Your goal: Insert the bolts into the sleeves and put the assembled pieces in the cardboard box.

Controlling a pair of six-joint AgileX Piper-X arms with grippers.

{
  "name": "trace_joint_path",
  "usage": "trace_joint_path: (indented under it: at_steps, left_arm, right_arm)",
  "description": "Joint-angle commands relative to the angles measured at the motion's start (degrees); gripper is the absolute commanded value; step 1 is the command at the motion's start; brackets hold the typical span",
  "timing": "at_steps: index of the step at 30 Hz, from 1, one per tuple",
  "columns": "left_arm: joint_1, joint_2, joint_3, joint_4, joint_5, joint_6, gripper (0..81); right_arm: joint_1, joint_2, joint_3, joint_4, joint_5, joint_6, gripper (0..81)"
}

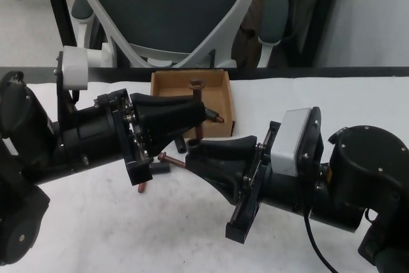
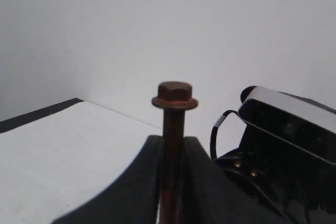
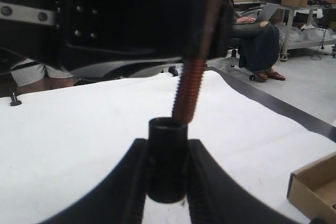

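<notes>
My left gripper (image 1: 202, 114) (image 2: 171, 144) is shut on a rusty brown bolt (image 1: 197, 97) (image 2: 174, 109), held upright with its hex head on top. My right gripper (image 1: 192, 146) (image 3: 167, 153) is shut on a short black sleeve (image 3: 167, 157) (image 1: 192, 143), its open end facing up. The bolt's threaded tip (image 3: 187, 94) hangs just above the sleeve's mouth, slightly tilted and close to its rim. Both grippers meet in front of the cardboard box (image 1: 167, 87), whose corner (image 3: 314, 183) shows beside the sleeve.
Loose bolts (image 1: 170, 157) and another small piece (image 1: 142, 187) lie on the white cloth under the left gripper. One more small piece (image 3: 14, 98) sits farther off on the cloth. A chair (image 1: 172, 4) stands behind the bench.
</notes>
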Motion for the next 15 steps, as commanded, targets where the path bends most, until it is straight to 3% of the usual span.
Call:
trace_joint_path:
  at_steps: [1,15]
  left_arm:
    - [-0.1,-0.4,-0.1,-2.6,1.3,0.4,0.8]
    - [-0.1,-0.4,-0.1,-2.6,1.3,0.6,0.8]
  right_arm:
    - [-0.2,-0.3,-0.6,1.0,2.2,0.0,0.3]
    - [-0.9,-0.3,-0.6,1.6,4.0,0.0,0.3]
